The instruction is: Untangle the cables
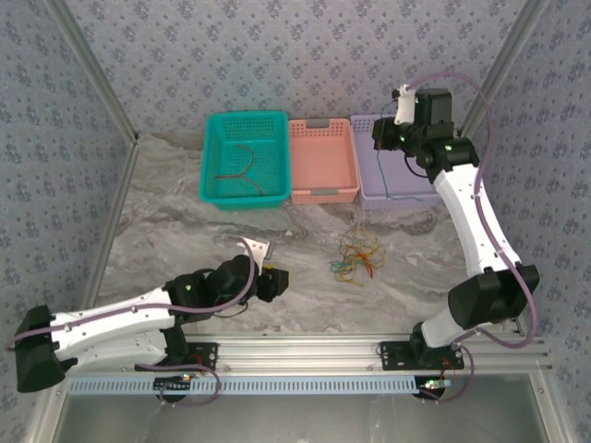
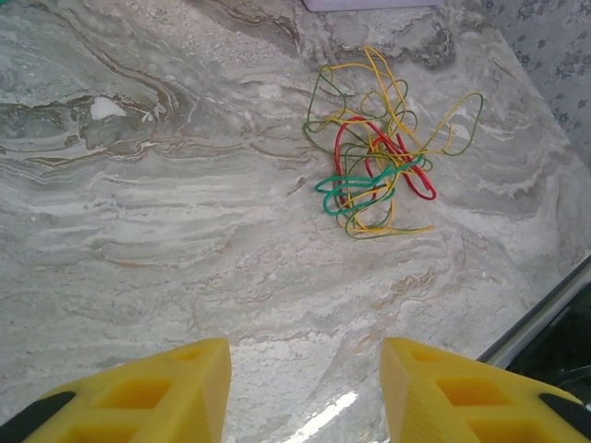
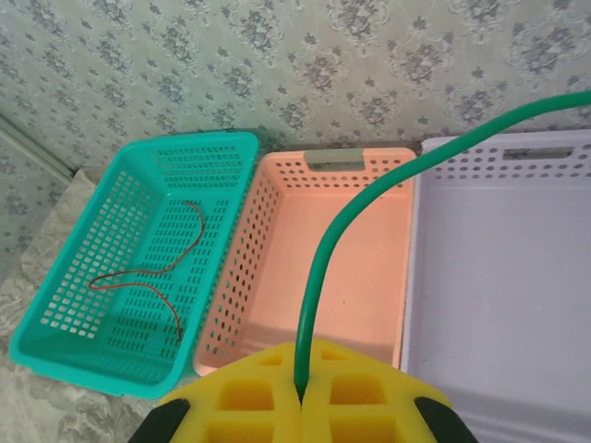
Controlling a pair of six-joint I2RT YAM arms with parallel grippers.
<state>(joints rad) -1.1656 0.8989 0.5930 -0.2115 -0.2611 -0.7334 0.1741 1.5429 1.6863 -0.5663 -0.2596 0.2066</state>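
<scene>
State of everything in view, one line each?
left gripper, open, empty
right gripper, shut on green cable
cable tangle, knotted, on table
brown cable, lying in teal basket
pink basket, empty
purple basket, contents unclear

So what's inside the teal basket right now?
Brown cable curls across the floor of the teal basket; whether one strand or two, I cannot tell. The near wall partly screens that edge.

Walled on three sides in pale grey-blue wallpaper (image 1: 277,46) printed with small floral medallions. Framed by slanting metal posts (image 1: 94,69) at the back corners. Surfaced in a grey-and-beige marble-patterned tabletop (image 1: 157,221), edged along the near side by aluminium rails (image 1: 305,351). Lit evenly, with a soft glare (image 2: 334,413) on the marble.
</scene>
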